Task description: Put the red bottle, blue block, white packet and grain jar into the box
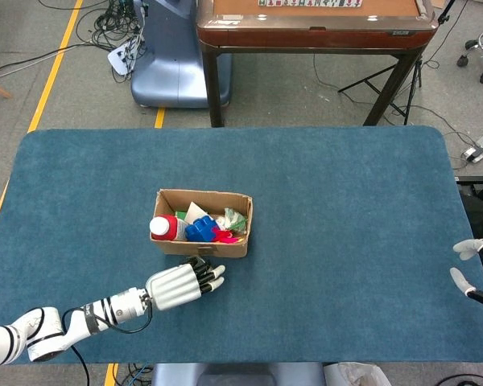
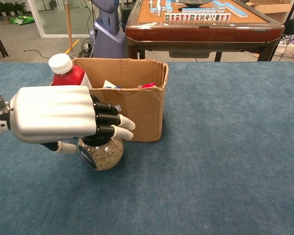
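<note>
The cardboard box (image 2: 137,105) stands on the blue table (image 1: 346,233), a little left of the middle. Inside it the red bottle (image 2: 68,72) leans over at the left end, and next to it lie the blue block (image 1: 200,231) and the white packet (image 1: 196,212).

The grain jar (image 2: 102,152) is outside the box, on the table just in front of its near wall. The left hand (image 2: 63,121) is over the top of the jar with its fingers (image 2: 118,121) stretched to the right along the box wall. The hand covers the jar's top, so it is not clear if the fingers touch it; they seem spread and not closed on it.

The right hand (image 1: 469,265) is at the far right edge of the table, well apart from the box. Its fingers are apart and it holds nothing.
</note>
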Motion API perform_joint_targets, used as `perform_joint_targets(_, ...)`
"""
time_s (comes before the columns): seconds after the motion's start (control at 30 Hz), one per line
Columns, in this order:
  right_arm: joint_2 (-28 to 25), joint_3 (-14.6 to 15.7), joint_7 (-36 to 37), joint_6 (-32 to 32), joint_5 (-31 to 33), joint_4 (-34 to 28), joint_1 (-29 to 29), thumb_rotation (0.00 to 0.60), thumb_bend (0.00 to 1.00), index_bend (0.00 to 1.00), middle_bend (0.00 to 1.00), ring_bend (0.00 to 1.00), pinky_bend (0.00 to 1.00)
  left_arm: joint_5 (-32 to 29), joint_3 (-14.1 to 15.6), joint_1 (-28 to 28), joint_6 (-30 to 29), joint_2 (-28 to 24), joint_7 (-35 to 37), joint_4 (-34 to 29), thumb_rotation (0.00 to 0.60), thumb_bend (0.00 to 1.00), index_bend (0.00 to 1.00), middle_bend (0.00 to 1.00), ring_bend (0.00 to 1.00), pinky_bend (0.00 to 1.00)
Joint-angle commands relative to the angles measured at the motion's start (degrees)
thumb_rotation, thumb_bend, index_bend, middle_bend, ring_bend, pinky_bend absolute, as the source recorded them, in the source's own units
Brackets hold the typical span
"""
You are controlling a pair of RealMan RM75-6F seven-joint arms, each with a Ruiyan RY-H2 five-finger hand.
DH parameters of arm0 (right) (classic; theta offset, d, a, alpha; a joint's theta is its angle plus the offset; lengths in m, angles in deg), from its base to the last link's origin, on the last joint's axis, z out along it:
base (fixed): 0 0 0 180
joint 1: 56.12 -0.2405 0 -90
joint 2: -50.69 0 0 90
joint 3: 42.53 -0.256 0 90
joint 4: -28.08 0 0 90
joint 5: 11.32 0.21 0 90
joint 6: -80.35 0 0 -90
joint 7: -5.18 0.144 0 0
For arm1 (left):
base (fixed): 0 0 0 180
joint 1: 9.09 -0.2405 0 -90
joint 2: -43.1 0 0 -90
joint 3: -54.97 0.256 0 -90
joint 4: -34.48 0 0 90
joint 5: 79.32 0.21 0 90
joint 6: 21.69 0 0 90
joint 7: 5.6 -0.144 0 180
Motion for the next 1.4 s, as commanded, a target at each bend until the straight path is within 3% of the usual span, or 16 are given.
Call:
perform_joint_targets(0.03, 0.0, 0.0, 0.1, 0.0, 0.1, 0.0, 0.0, 0.600, 0.29, 0.45, 0.53, 0.43, 0.58, -2.3, -1.4, -0.4, 1.7, 0.5, -2.5, -0.8, 0.600, 0.17, 0.12, 0.13, 0.22, 0.53)
perform_joint_targets(0.3, -0.2, 0.0, 0.4, -0.1, 0.1, 0.0, 0.0, 0.600, 0.28, 0.45, 0.53, 0.43, 0.58, -5.7, -2.9, -0.7, 4.4, 1.5, -5.7, 0.1, 0.600, 0.17, 0.13, 0.13, 0.22, 0.53)
perform_joint_targets(0.57, -0.2, -0.1, 0.4, -0.2, 0.3, 0.1, 0.1, 0.600, 0.29, 0.45, 0.53, 0.43, 0.58, -5.6, -2.4, -0.5, 4.0, 2.1, -3.4, 2.6, 0.600, 0.17, 0.21, 0.14, 0.23, 0.53)
perform_joint_targets(0.97, -0.2, -0.1, 0.3, -0.1, 0.2, 0.0, 0.1, 0.600, 0.29, 0.45, 0.53, 0.43, 0.58, -0.9, 0.1, -0.3, -0.2, 3.2, 2.8, 5.7, 0.600, 0.17, 0.39, 0.35, 0.42, 0.67)
perform_joint_targets(1.4, -0.2, -0.1, 0.4, 0.0, 0.3, 0.1, 0.0, 0.600, 0.29, 0.45, 0.53, 0.43, 0.58, 2.0, 1.3, -0.7, -5.1, 4.1, 8.1, 8.5, 0.600, 0.19, 0.50, 0.47, 0.51, 0.75)
